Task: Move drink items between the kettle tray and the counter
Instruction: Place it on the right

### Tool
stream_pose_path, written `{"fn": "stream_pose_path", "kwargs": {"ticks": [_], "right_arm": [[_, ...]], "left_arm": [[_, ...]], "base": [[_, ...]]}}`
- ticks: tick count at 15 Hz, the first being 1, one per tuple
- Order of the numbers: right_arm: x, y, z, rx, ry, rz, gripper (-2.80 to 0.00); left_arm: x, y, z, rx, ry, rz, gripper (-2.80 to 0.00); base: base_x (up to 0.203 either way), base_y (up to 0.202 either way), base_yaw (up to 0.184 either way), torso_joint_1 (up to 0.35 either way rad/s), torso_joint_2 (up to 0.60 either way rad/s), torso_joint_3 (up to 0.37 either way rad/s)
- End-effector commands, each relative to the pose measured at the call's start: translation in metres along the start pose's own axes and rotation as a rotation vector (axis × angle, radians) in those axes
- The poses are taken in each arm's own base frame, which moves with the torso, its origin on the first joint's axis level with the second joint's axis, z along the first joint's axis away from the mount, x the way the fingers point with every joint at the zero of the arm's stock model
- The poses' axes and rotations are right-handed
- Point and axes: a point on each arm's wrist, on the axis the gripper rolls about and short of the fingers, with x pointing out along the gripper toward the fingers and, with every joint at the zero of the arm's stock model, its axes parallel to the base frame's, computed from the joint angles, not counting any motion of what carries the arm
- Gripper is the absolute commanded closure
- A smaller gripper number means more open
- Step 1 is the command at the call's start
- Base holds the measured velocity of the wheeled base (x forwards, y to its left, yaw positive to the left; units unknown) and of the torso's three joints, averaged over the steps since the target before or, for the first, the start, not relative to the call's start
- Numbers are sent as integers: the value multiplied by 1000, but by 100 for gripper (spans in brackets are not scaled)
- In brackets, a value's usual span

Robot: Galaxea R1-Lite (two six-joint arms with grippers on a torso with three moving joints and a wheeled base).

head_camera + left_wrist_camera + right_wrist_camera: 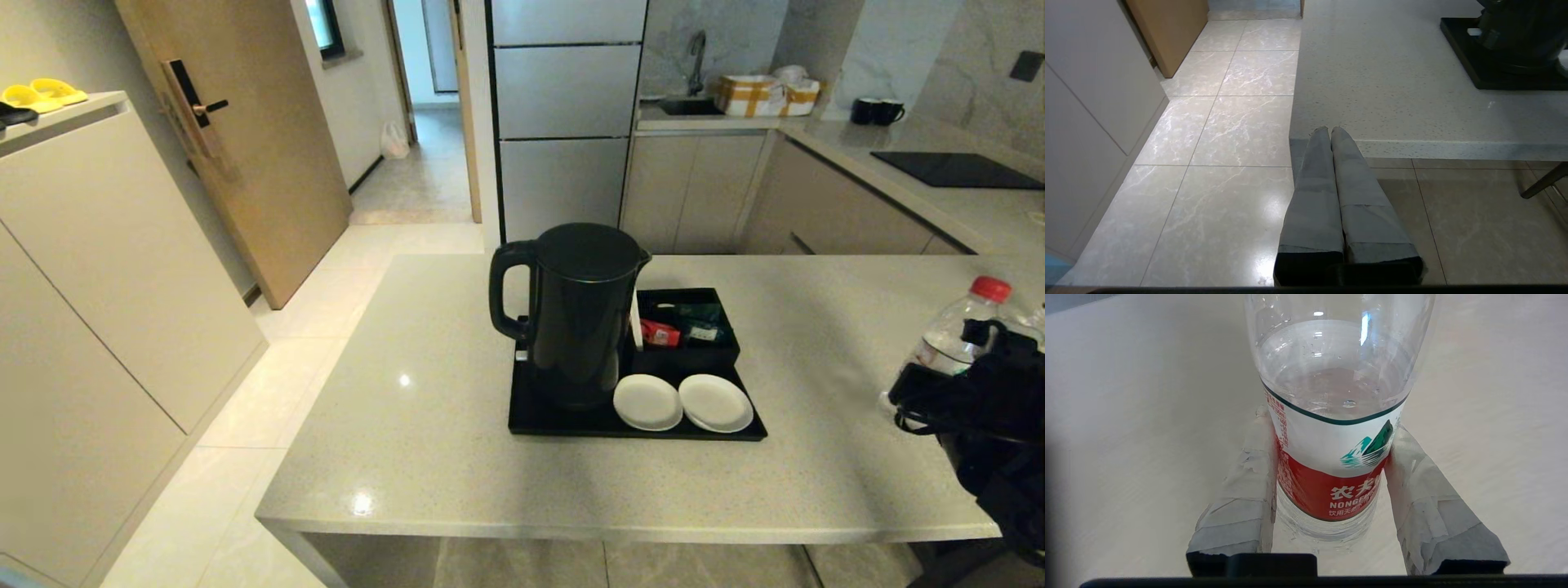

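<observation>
Right wrist view: a water bottle point(1331, 457) is clamped between the two taped fingers point(1241, 490) of the right gripper point(1331, 465), which press on the red-and-white label at either side. The bottle is only partly filled, with the water line just above the label, so it is judged fairly light, though the water will slosh if it is swung. The thin clear plastic is likely to give under pressure and to be slick; the labelled waist, where it is gripped now, looks the firmest place to hold it, better than the bare shoulder above.

In the head view the bottle point(959, 327) is seen with its red cap up, held at the right gripper point(955, 359) over the right end of the table point(408, 408). The black tray point(555, 420) lies well off to the gripper's left, carrying the kettle point(580, 310), a small box of sachets point(686, 327) and two white saucers point(682, 402). Whether the bottle's base touches the table cannot be told.

The left gripper point(1329, 130) is parked below the table's near edge, out over the floor point(1208, 163), its fingers pressed together and holding nothing.
</observation>
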Motion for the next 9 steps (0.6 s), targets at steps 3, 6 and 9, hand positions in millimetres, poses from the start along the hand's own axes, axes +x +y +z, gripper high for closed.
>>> {"fn": "stream_pose_path", "kwargs": {"ticks": [3,6,9], "right_arm": [[42,-27,2,-7,-57,-196,0],[57,-39,6,-30,-86,-316,0],[64,-43,-3,-40,-68,-332,0]], "left_arm": [[0,0,0,0,0,1,0],[0,0,0,0,0,1,0],[0,0,0,0,0,1,0]], "base": [[0,0,0,0,0,0],[0,0,0,0,0,0],[0,0,0,0,0,0]]}}
